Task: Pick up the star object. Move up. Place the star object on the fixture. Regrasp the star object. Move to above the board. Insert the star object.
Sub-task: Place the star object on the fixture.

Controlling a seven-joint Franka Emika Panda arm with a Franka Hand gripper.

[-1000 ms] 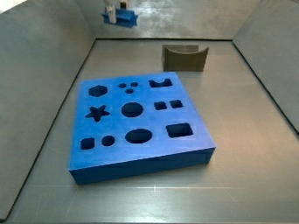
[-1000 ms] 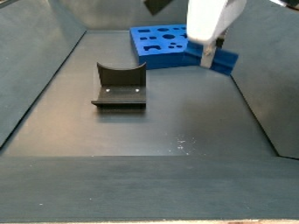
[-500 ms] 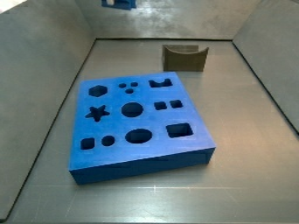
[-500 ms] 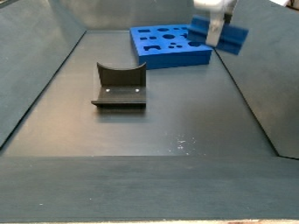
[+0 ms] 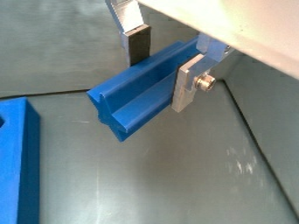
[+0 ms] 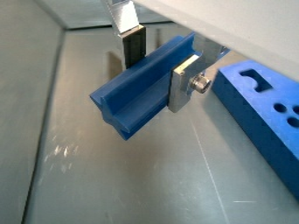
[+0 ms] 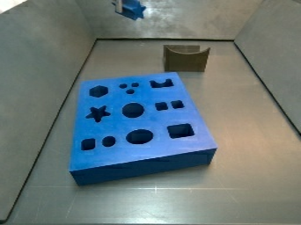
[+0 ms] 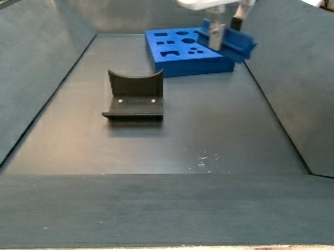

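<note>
In both wrist views the star object (image 5: 135,92) (image 6: 135,87), a blue ridged peg, lies crosswise between my gripper's (image 5: 163,63) fingers. One dark pad (image 5: 138,44) presses one side and a silver plate (image 5: 187,83) the other, so the gripper is shut on it. In a side view the gripper (image 8: 224,29) hangs high by the right wall with the star object (image 8: 239,42) below it, beside the board (image 8: 189,51). From the opposite side the star object (image 7: 129,9) shows at the upper edge, beyond the board (image 7: 141,114). The fixture (image 7: 186,57) (image 8: 133,96) stands on the floor with nothing in its notch.
Grey walls (image 7: 47,53) enclose the floor on all sides. The board's edge (image 5: 14,166) (image 6: 263,96) shows below the gripper in both wrist views. Its star-shaped hole (image 7: 99,112) lies near the left side.
The gripper with the star object has risen and moved slightly away from the wall. The star object has turned in the views. Board and fixture have not moved.
</note>
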